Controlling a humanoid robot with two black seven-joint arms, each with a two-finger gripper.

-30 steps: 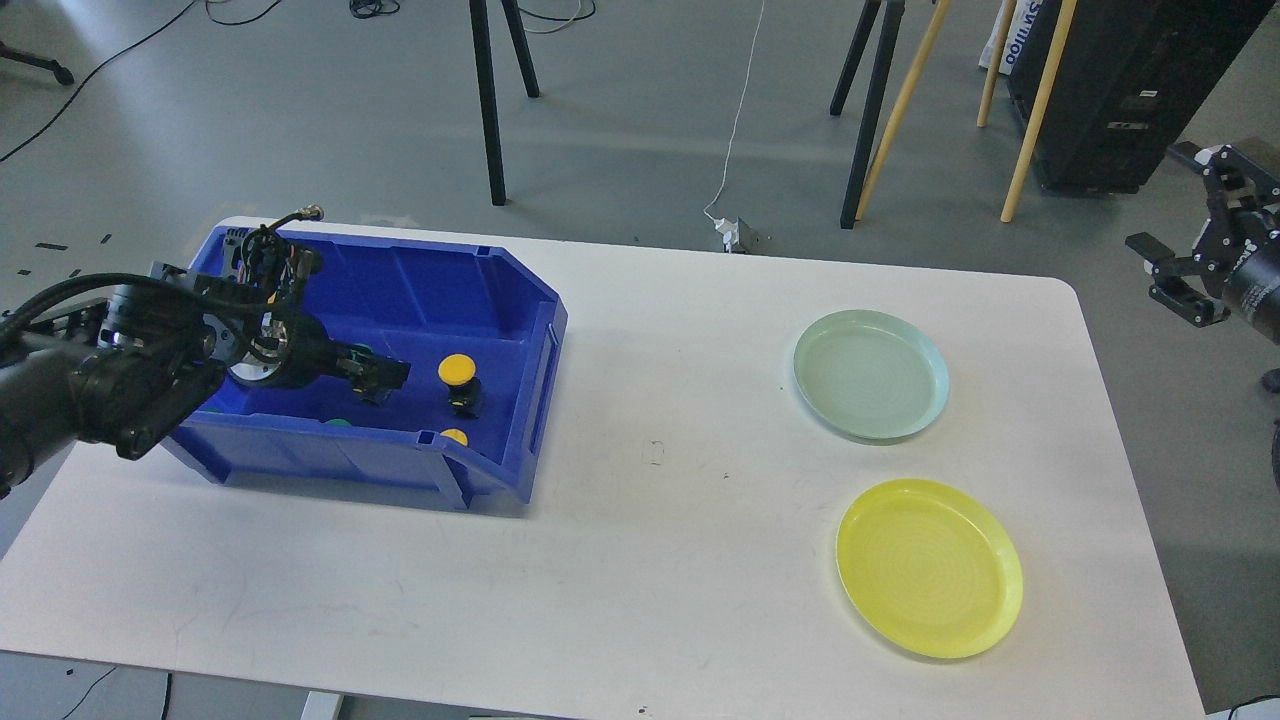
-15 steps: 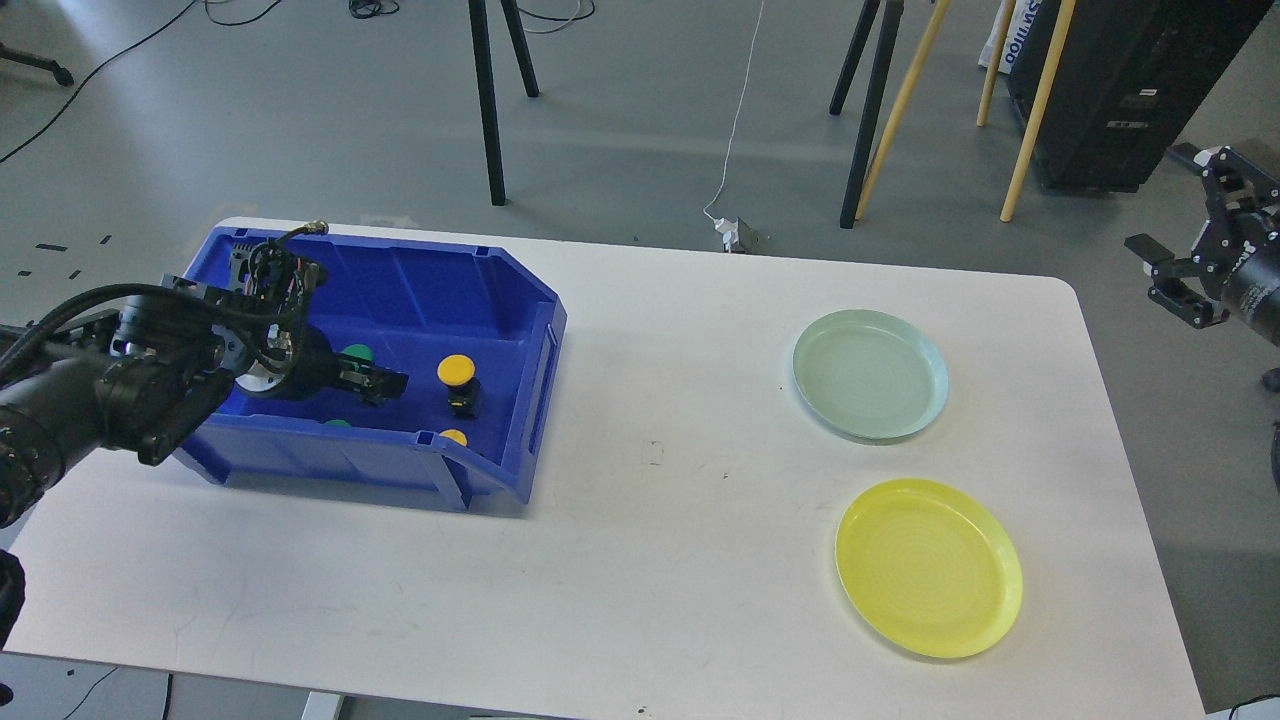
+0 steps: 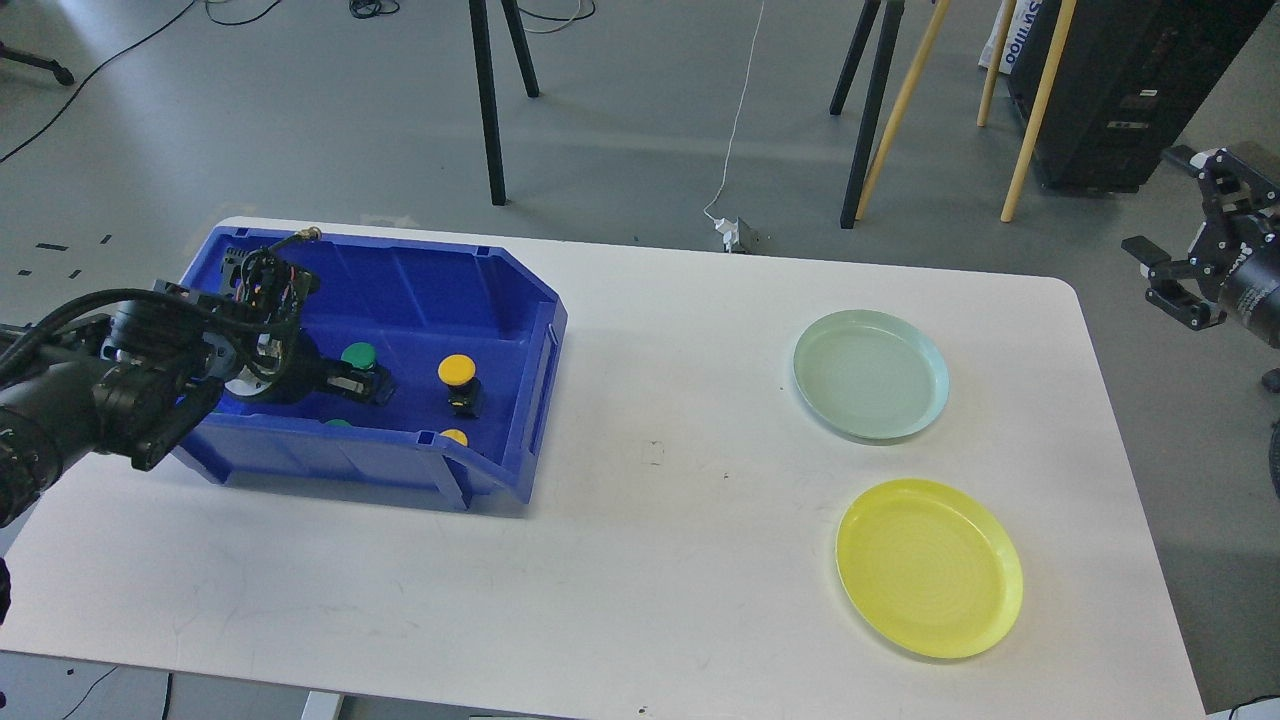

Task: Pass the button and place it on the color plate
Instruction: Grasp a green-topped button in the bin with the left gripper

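Note:
A blue bin (image 3: 520,330) stands on the left of the white table. In it are a green-capped button (image 3: 358,355), a yellow-capped button (image 3: 457,370) on a black body, and two more caps, one yellow (image 3: 455,437) and one green (image 3: 338,423), half hidden behind the front wall. My left gripper (image 3: 368,386) reaches into the bin, its dark fingers right under the green cap; I cannot tell whether they hold it. My right gripper (image 3: 1160,276) hovers open and empty off the table's far right edge. A pale green plate (image 3: 870,373) and a yellow plate (image 3: 928,566) lie on the right.
The white table (image 3: 650,560) has a rounded edge at the right. Black tripod legs (image 3: 487,110) and wooden poles (image 3: 905,100) stand on the floor behind it, with a black cabinet (image 3: 1120,90) at the far right.
My left gripper has moved down inside the bin and partly closed its fingers at the green cap. The right gripper has barely moved.

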